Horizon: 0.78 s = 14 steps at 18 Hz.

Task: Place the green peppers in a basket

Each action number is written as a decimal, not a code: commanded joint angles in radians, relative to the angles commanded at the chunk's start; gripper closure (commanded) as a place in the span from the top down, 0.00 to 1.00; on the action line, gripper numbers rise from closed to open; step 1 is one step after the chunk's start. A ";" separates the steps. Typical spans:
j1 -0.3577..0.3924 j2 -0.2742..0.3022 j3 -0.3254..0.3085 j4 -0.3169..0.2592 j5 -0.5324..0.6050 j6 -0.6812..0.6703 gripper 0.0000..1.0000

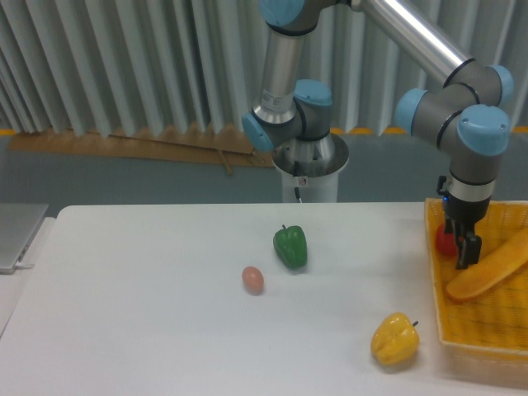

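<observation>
The glossy dark-green bell pepper (290, 247) with its short dark stem sits on the white table (148, 313) a little below the middle of the frame, well apart from everything else and nowhere near the arm's working end. Just down and left of it lies a small pinkish-orange egg-shaped thing (252, 280), and toward the lower right a yellow bell pepper (394, 338) rests close to the near corner of the basket.

The shallow yellow-orange woven mesh basket (487, 326) fills the right edge of the frame. Inside it a long tan loaf-like piece (488, 266) lies slantwise, and a small red pepper (445, 240) sits at the basket's upper left — partly hidden behind the tool (462, 247).

The tool hangs straight down from the grey-and-blue arm (462, 124) over that upper-left part of the basket, its dark fingers pointing at the mesh beside the red pepper. From where I stand the fingers overlap — I cannot tell whether they are wide or narrow, or whether they touch the red pepper.

A grey flat object (16, 235) pokes in at the left edge.
</observation>
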<state>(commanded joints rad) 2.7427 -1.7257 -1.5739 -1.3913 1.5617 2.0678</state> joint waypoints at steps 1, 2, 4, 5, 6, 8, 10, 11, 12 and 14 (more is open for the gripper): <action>0.002 0.000 0.000 0.000 -0.005 -0.002 1.00; 0.003 0.000 0.000 0.000 -0.006 -0.006 1.00; 0.003 0.000 -0.003 0.000 -0.008 -0.026 1.00; 0.005 -0.002 -0.003 0.000 -0.009 -0.041 1.00; 0.006 -0.002 -0.002 0.002 -0.009 -0.047 1.00; 0.008 -0.005 -0.003 0.002 -0.009 -0.048 1.00; 0.009 -0.006 -0.002 0.002 -0.009 -0.048 1.00; 0.009 -0.006 -0.002 0.002 -0.009 -0.048 1.00; 0.008 -0.006 -0.002 0.002 -0.009 -0.049 1.00; 0.006 -0.006 -0.003 0.002 -0.008 -0.049 1.00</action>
<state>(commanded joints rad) 2.7489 -1.7319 -1.5769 -1.3898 1.5539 2.0187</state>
